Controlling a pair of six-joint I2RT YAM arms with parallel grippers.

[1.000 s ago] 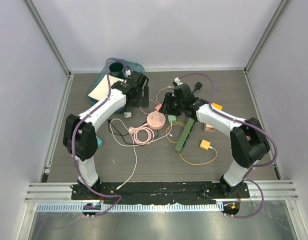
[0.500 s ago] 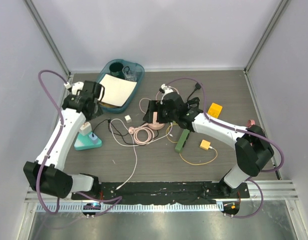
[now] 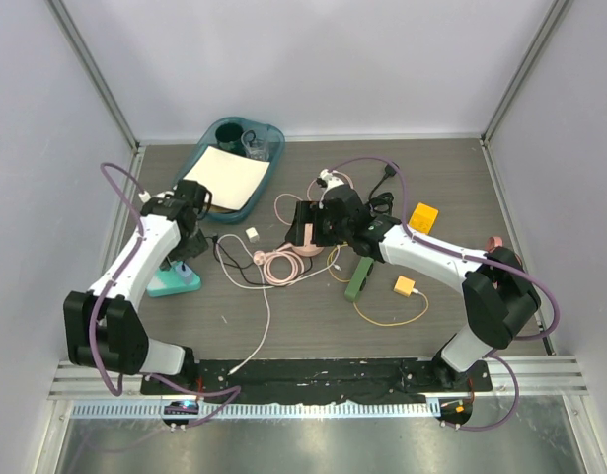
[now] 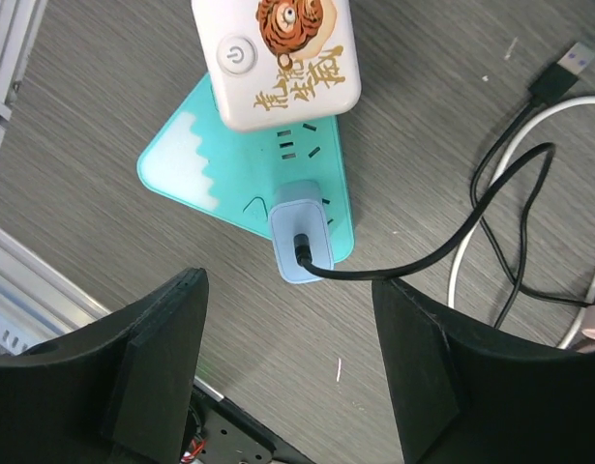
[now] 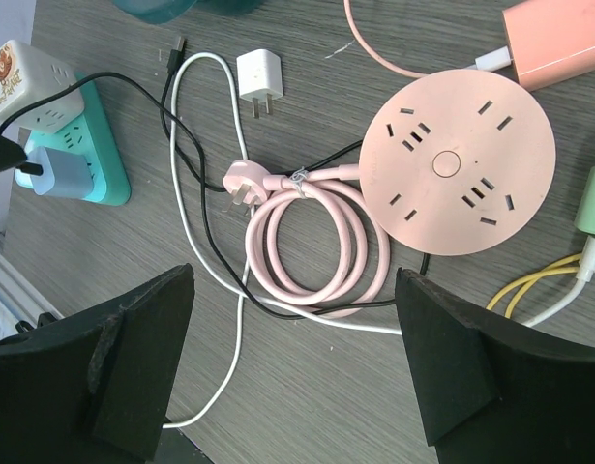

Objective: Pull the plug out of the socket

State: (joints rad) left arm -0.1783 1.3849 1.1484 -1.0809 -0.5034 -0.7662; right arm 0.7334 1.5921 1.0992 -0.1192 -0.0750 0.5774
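A teal triangular socket (image 4: 229, 169) lies on the table at the left (image 3: 171, 282). A light blue plug (image 4: 300, 230) with a black cable (image 4: 442, 253) sits in it. A white cube adapter with a tiger picture (image 4: 278, 58) sits beside the plug on the same socket. My left gripper (image 4: 289, 290) is open and empty, hovering above the socket with the blue plug just beyond its fingertips. It also shows in the top view (image 3: 188, 247). My right gripper (image 5: 295, 280) is open and empty above a coiled pink cable (image 5: 316, 246), near a round pink socket (image 5: 459, 159).
A teal bin (image 3: 266, 133) with white paper stands at the back left. A green power strip (image 3: 360, 276), two yellow blocks (image 3: 422, 215) (image 3: 404, 286), a yellow cable (image 3: 392, 318), a white charger (image 5: 256, 77) and loose white and black cables lie mid-table.
My left arm has swung from the middle back of the table out to the left and now hovers over the teal socket. My right gripper has shifted left over the pink cable.
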